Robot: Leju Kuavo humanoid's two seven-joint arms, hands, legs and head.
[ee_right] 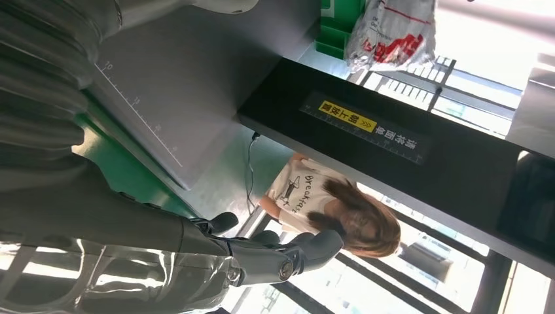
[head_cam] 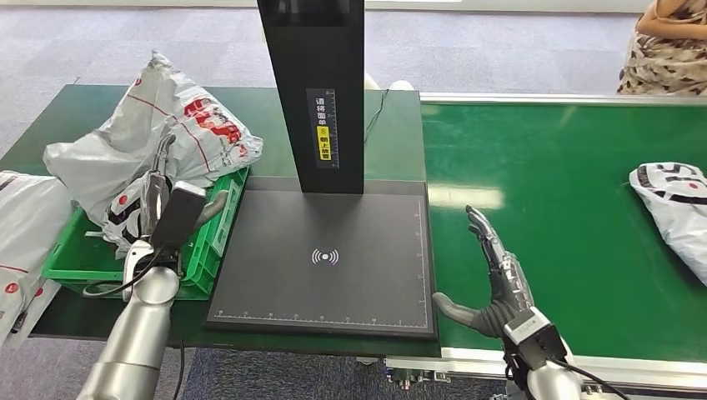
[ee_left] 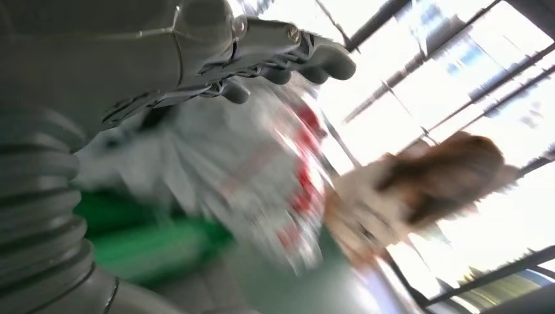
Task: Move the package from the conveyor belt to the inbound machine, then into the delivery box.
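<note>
right hand (head_cam: pixel 498 283): fingers spread wide, holding nothing, over the near edge of the conveyor belt (head_cam: pixel 567 217)
left hand (head_cam: pixel 156 218): fingers loose, nothing held, over the green crate (head_cam: pixel 218 237)
package (head_cam: pixel 171 137): in the crate, just beyond the left hand
scanner plate (head_cam: pixel 325 258): between both hands
second package (head_cam: pixel 677 208): far right of the right hand

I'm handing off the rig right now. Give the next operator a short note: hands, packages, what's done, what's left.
Left hand: open, over the green box, touching nothing that I can see.
Right hand: open, fingers spread, above the belt beside the scanner pad.
A package already lies in the box, piled high.
Pad is bare.
Next package is on the belt at the far right, untouched.
Left: pick it, scan it, box it.
</note>
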